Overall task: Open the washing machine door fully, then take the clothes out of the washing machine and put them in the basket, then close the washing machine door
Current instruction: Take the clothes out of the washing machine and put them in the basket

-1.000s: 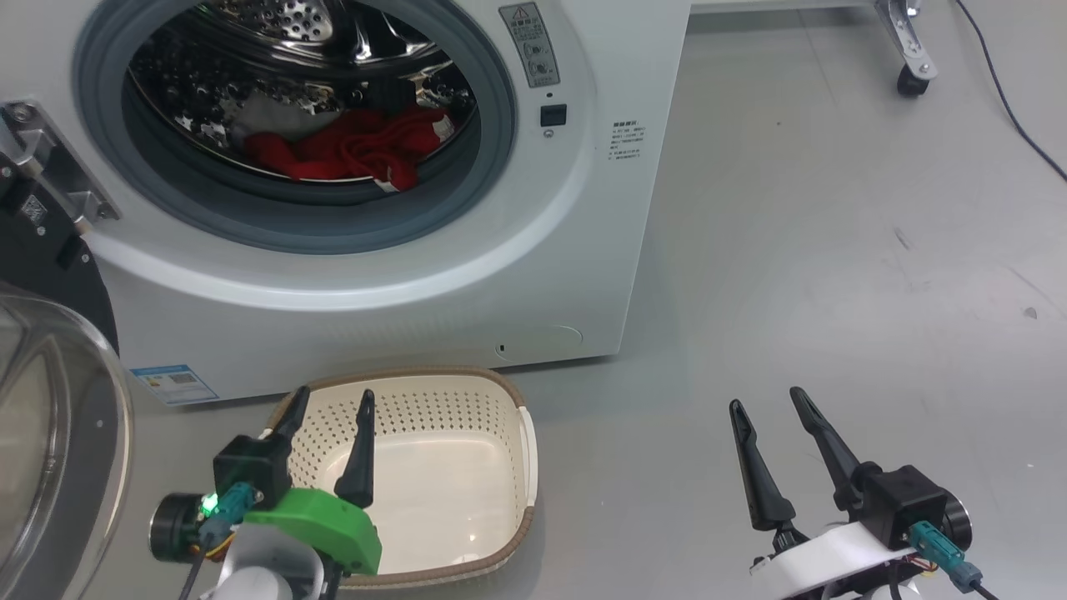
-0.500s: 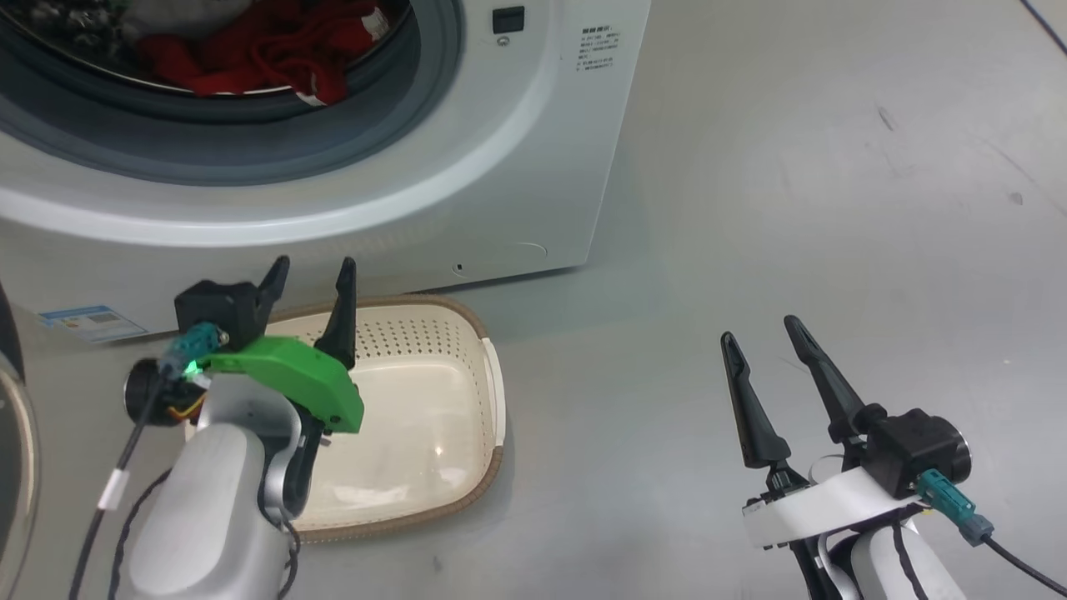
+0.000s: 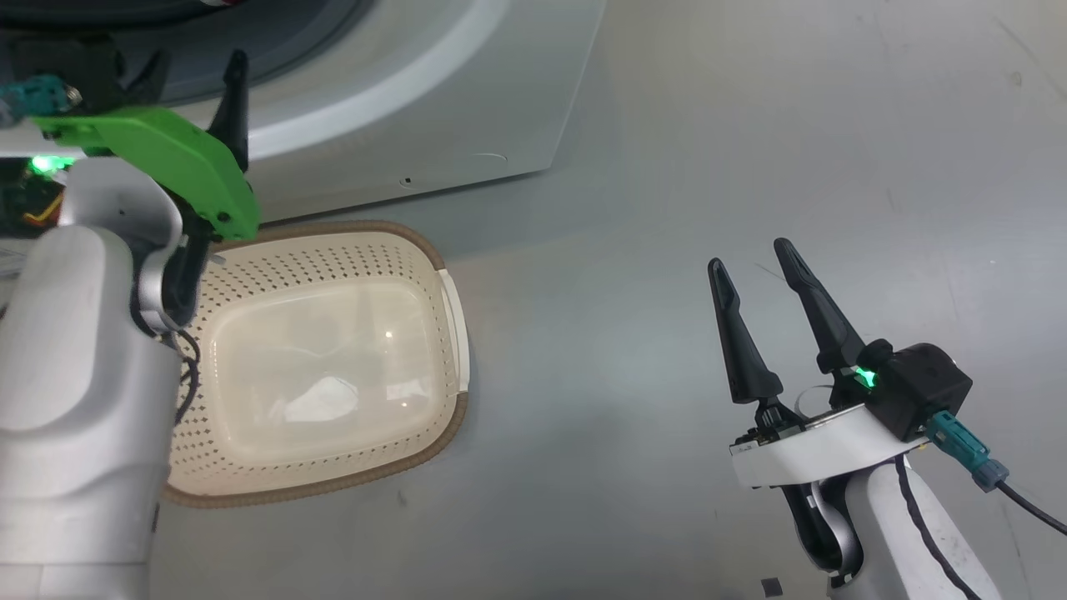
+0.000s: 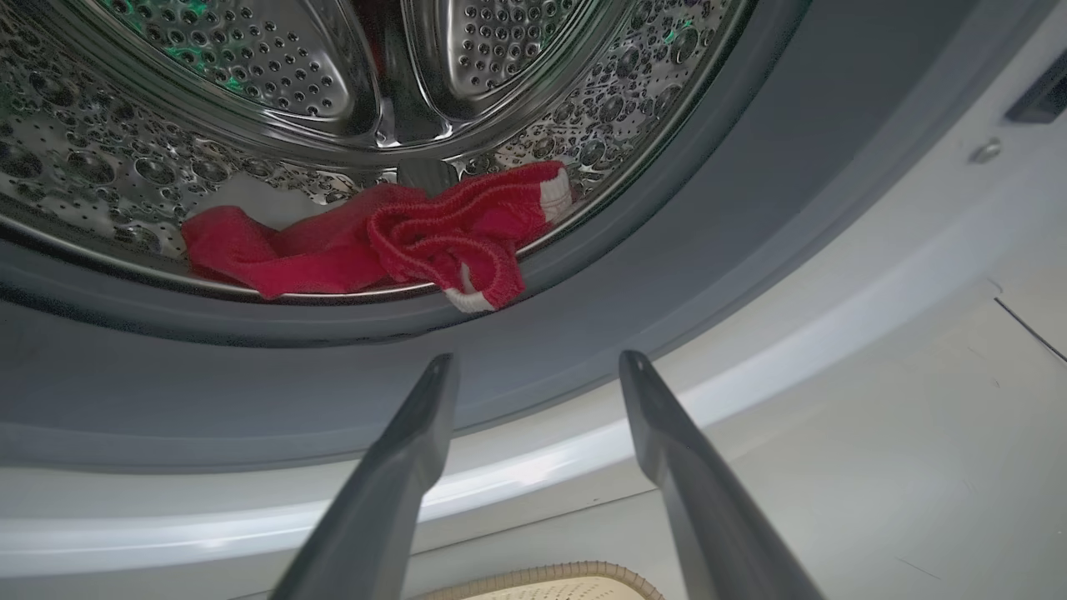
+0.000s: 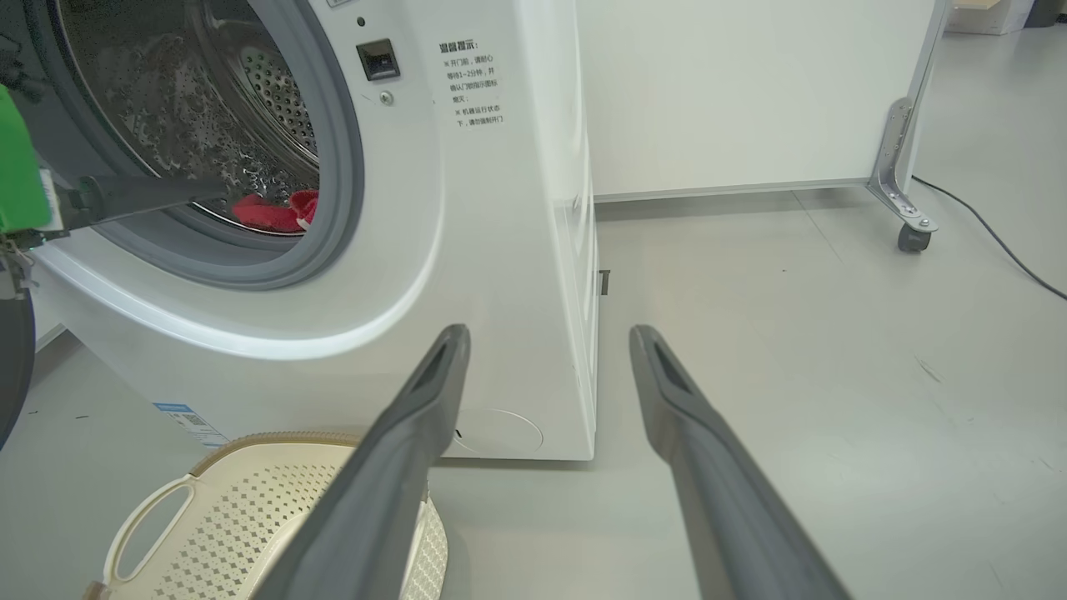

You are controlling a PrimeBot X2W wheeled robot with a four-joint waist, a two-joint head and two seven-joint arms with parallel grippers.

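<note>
Light is bright and even, falling from above, with no hard shadows. In the head view the grey floor [image 3: 667, 167] carries only a soft shade beside the basket [image 3: 333, 260], whose glossy bottom throws back a small glare spot and a pale smear. A green lamp [image 3: 865, 377] glows by the right gripper [image 3: 748, 255]; a second lamp [image 3: 43, 164] flares at the left edge. In the left wrist view the steel drum [image 4: 250, 67] sparkles with highlights and green glints, and the left gripper [image 4: 536, 358] is blurred, its fingers [image 4: 392, 483] out of focus. In the right wrist view the washing machine [image 5: 500, 250] is crisp, its upright edges leaning under the wide lens.
</note>
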